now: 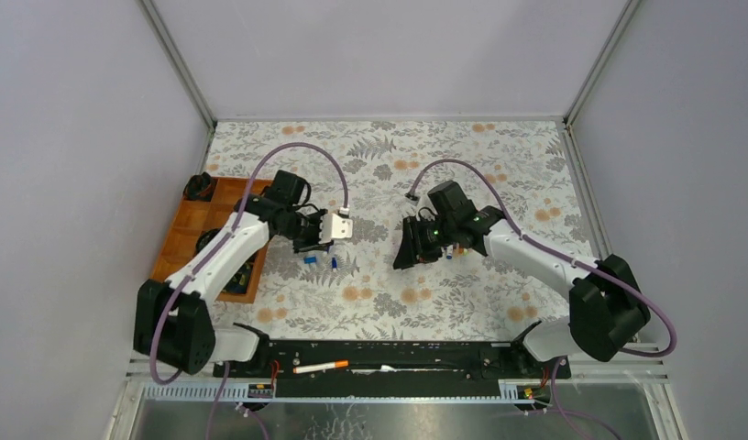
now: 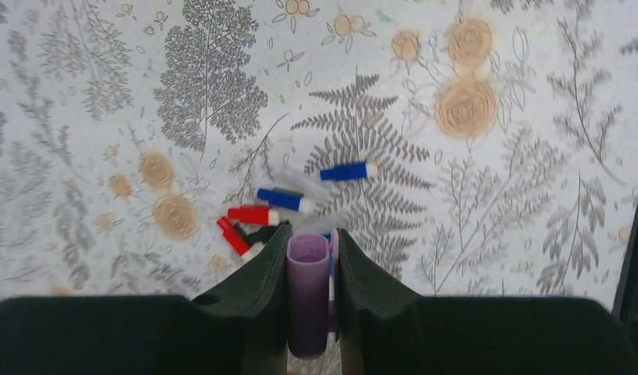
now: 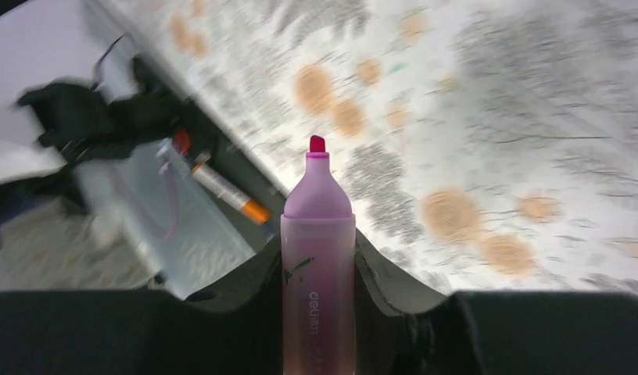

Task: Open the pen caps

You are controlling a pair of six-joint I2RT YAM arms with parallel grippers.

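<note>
My left gripper (image 2: 312,234) is shut on a pink-purple highlighter cap (image 2: 308,289), open end facing out, held above the table; it also shows in the top view (image 1: 320,238). My right gripper (image 3: 317,246) is shut on the thick pink highlighter (image 3: 317,234), uncapped, its red tip bare; it also shows in the top view (image 1: 409,246). Loose pen caps lie on the floral table under the left gripper: three blue (image 2: 347,171) (image 2: 283,199), two red (image 2: 253,214) (image 2: 234,237) and a black one (image 2: 261,233). Two show in the top view (image 1: 311,259).
A wooden compartment tray (image 1: 192,229) stands at the left table edge beside the left arm. A white pen with an orange end (image 1: 320,367) lies on the black rail (image 1: 425,353) at the near edge; it also shows in the right wrist view (image 3: 226,191).
</note>
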